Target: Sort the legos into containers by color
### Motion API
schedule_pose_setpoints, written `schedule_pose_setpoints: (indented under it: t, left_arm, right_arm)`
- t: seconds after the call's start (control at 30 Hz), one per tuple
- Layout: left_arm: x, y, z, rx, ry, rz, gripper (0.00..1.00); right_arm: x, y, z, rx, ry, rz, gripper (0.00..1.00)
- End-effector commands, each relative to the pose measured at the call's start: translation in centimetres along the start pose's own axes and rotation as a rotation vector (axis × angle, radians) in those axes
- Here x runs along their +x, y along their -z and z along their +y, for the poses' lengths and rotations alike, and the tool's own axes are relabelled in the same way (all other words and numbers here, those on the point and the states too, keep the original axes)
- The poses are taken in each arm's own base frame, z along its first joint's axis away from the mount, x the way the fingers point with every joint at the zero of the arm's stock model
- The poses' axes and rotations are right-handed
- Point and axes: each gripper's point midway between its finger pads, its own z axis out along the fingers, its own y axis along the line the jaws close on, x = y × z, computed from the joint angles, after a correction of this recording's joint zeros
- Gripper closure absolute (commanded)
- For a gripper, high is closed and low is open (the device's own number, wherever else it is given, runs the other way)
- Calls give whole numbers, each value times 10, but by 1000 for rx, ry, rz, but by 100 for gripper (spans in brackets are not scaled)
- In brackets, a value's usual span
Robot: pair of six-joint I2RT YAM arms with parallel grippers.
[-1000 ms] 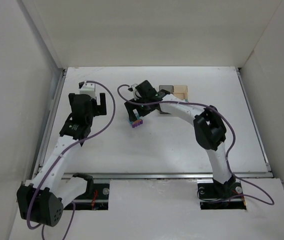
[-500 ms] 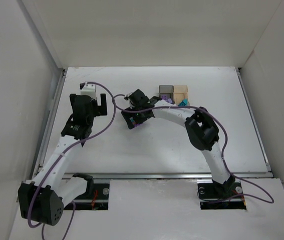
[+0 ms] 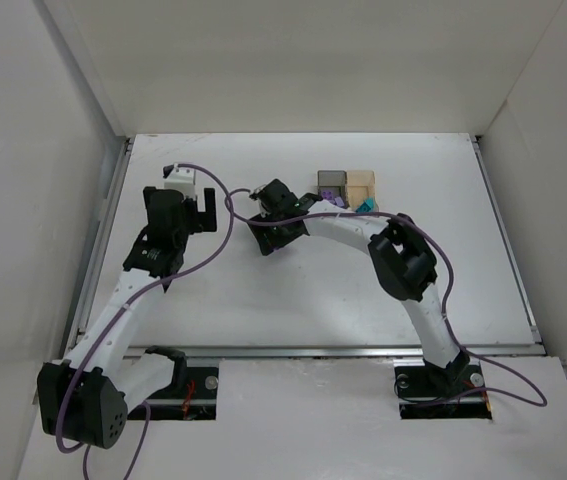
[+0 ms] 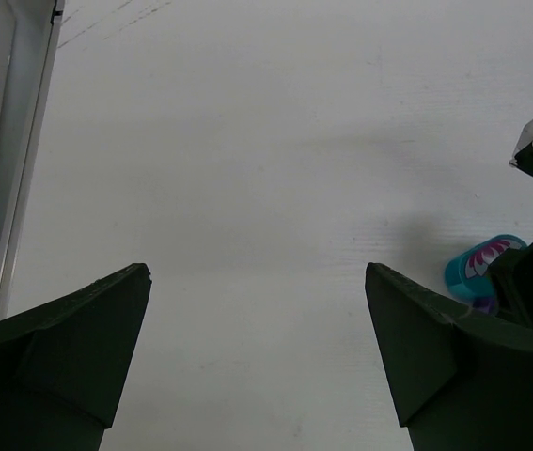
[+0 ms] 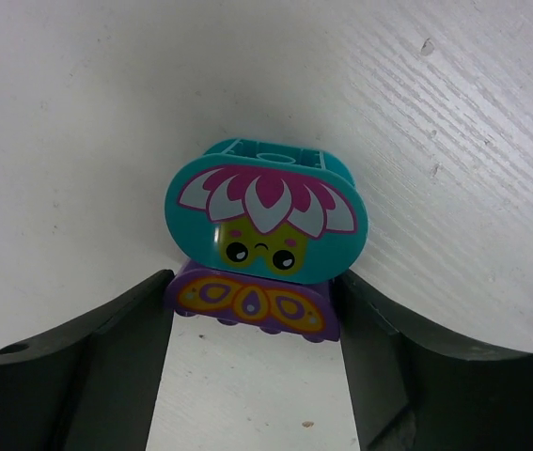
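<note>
L gripper [image 4: 255,272]: jaws spread wide, nothing btwn them, hanging over the table [image 4: 247,141] on the left; no real shift vs 1 s ago, so it reads as idle; the lego stack [image 4: 480,268] just peeks in at the right edge of its wrist view.

Centre is where the change is; 1 s ago the R gripper [image 5: 253,291] sat further back w/ the stack lying exposed in front of it; half a sec ago it had dropped down-left onto the stack, & it has barely moved since. Wrist view now: teal brick [image 5: 266,221] w/ a flower face seated on a purple brick [image 5: 252,307], both on the table; fingers [image 5: 116,348] pressed to both ends of the purple brick, so R reads as clamped on the stack, not yet lifted.

Meaning, imo: approach done, grasp made; but the 2 colours are stuck together, so they prob need splitting before either goes in a box.

Right: w/ the arm swung away, grey box [image 3: 331,180] & tan box [image 3: 362,179] show, joined side by side; a purple lego [image 3: 335,200] lies in the grey box & a teal lego [image 3: 365,206] in the tan box, already sorted.
</note>
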Motion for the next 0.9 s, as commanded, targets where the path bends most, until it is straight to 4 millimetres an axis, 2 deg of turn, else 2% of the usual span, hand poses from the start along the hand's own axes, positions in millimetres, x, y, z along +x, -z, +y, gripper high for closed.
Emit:
schedule_pose_setpoints:
  t: [0.0,0.07,0.13,0.17,0.2,0.27,0.3,0.33,0.37,0.4,0.43,0.5,0.53,0.57,0.6,0.67,0.73,0.77,0.8,0.87]
  left_arm:
    - [-12,0,-8,43,3,-51,3]
    - [-12,0,-16,93,-14,-51,5]
    - [-10,3,-25,163,-88,-57,7]
    - [-10,4,-30,200,-128,-62,7]
    - [-6,6,-42,275,-175,-75,7]
    - [-14,12,-48,347,-361,-161,7]
    - [-14,22,-59,426,-436,-216,7]
    - [-16,26,-64,460,-510,-262,7]
    - [-25,30,-66,477,-664,-349,7]
    - [-27,36,-72,510,-742,-404,6]
    - [-26,45,-86,594,-815,-474,6]
    - [-25,52,-99,658,-949,-557,2]
    - [-36,55,-110,717,-968,-602,2]
    - [-39,54,-115,749,-984,-610,1]
    - [-34,54,-120,800,-999,-586,1]
    - [-43,56,-136,893,-1069,-638,1]
    - [-48,59,-144,925,-1126,-693,1]
    - [-51,56,-146,917,-1210,-743,1]
    - [-48,63,-155,946,-1257,-780,1]
    - [-38,60,-163,988,-1302,-775,1]
  right_arm:
    - [-8,-1,0,4,-6,-31,48]
    - [-12,1,2,-6,17,-40,60]
    - [-20,14,4,-17,45,-49,69]
    - [-28,32,8,-40,83,-65,74]
    - [-35,44,3,-56,92,-83,77]
    - [-51,73,-7,-169,85,-129,82]
    - [-65,103,-11,-221,102,-184,84]
    - [-70,122,-22,-335,76,-209,84]
    - [-75,137,-26,-380,66,-236,86]
    - [-76,154,-29,-411,87,-252,89]
    - [-75,162,-32,-438,101,-259,90]
    - [-68,176,-27,-486,161,-262,92]
    - [-62,177,-25,-506,201,-251,92]
    - [-55,184,-9,-580,227,-243,92]
    - [-52,188,-4,-617,234,-237,92]
    - [-42,195,11,-704,245,-212,93]
    - [-35,193,18,-728,240,-184,97]
    - [-32,195,24,-746,249,-173,97]
    - [-30,197,30,-768,257,-171,98]
    - [-31,201,33,-788,258,-174,100]
